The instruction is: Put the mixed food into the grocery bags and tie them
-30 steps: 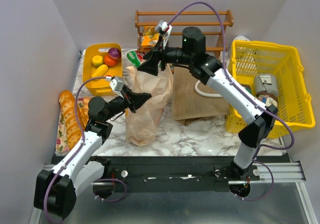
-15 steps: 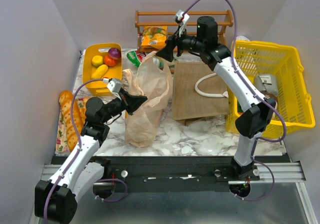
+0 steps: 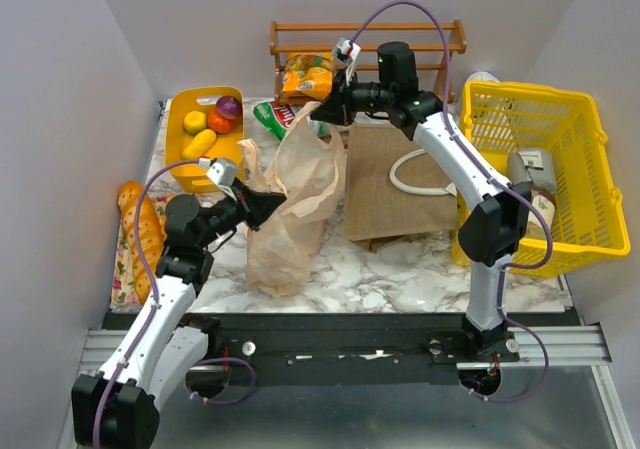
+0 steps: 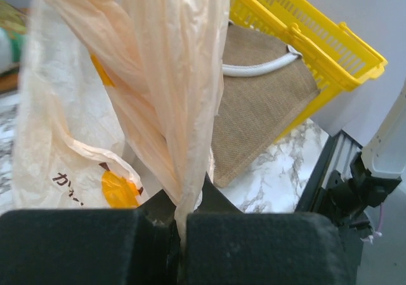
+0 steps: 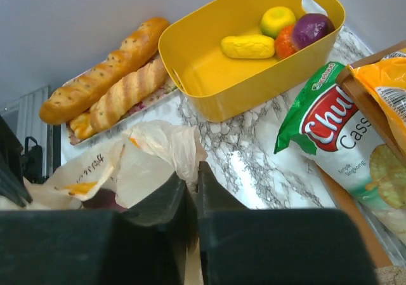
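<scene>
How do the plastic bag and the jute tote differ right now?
The plastic bag is thin and translucent peach; the jute tote is stiff, opaque tan. The plastic bag is held up by its handles, left gripper and right gripper both pinching it; the jute tote lies down, untouched. Both sit on the marble table.

A translucent peach plastic bag [image 3: 290, 209] is standing stretched upward, a tan jute tote [image 3: 395, 184] sitting just right, a green-and-red snack packet [image 3: 275, 119] lying behind.
</scene>
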